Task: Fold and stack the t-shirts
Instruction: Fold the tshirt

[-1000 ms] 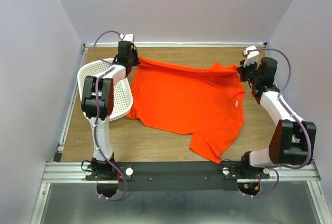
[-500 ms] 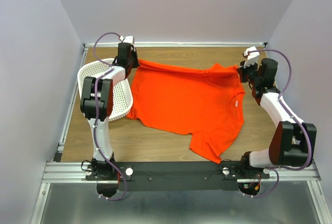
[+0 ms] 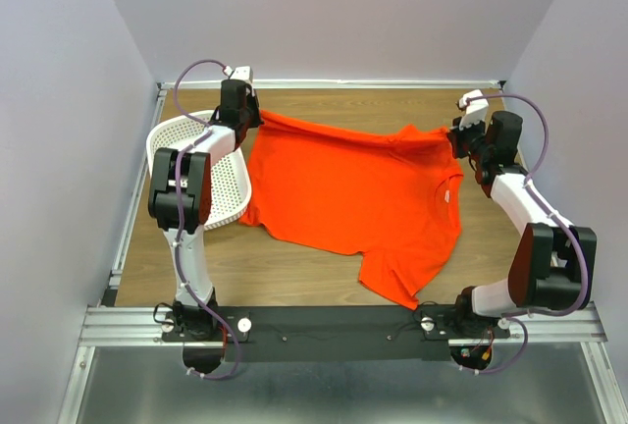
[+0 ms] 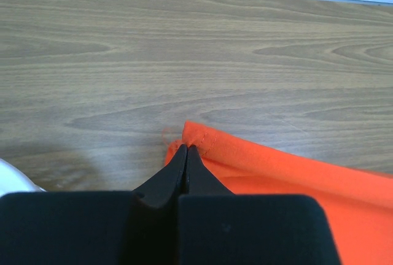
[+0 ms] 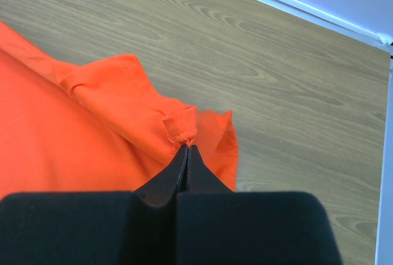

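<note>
Nearest the arm bases, one sleeve of the orange-red t-shirt [image 3: 353,198] points toward the near edge of the desk [image 3: 294,272]. Beyond it the body lies spread over the middle of the desk, with the collar and the white neck label [image 3: 446,194] toward the right side. The shirt's far edge is stretched between the two pincers. The left pincer [image 4: 186,149], far left and just beside the white basket [image 3: 231,193], is clamped fully shut on a hemmed corner of the cloth. The right pincer [image 5: 186,148], far right, is likewise clamped fully shut on a bunched fold of the shirt. From each pincer the shirt runs inward toward the other arm.
</note>
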